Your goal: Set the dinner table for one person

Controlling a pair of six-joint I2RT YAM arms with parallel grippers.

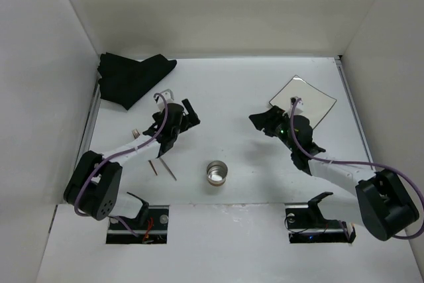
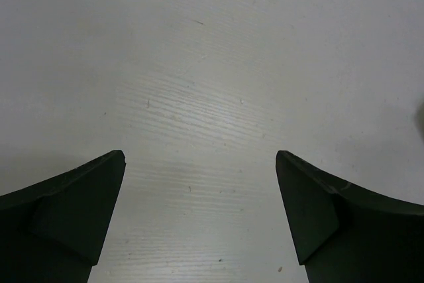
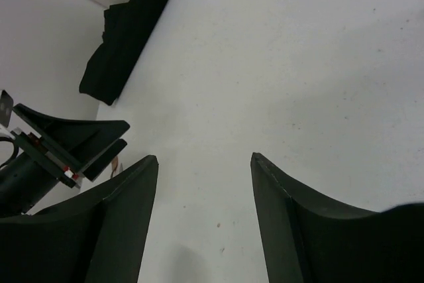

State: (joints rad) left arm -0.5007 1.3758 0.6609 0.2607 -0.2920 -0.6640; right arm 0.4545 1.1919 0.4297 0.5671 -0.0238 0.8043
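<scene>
The white dinner table (image 1: 225, 91) holds a black folded cloth (image 1: 132, 77) at the far left, a square pale plate (image 1: 303, 101) at the far right and a metal cup (image 1: 216, 172) at the near middle. Two thin dark sticks (image 1: 163, 169) lie left of the cup. My left gripper (image 1: 191, 114) is open and empty above bare table (image 2: 199, 64), right of the cloth. My right gripper (image 1: 258, 122) is open and empty, just left of the plate. In the right wrist view its fingers (image 3: 126, 217) frame bare table, with the cloth (image 3: 126, 34) far off.
White walls (image 1: 59, 64) close the table on three sides. A small metal item (image 1: 134, 133) lies beside the left arm, partly hidden. The left gripper (image 3: 63, 140) shows at the left of the right wrist view. The arm bases (image 1: 136, 220) sit at the near edge.
</scene>
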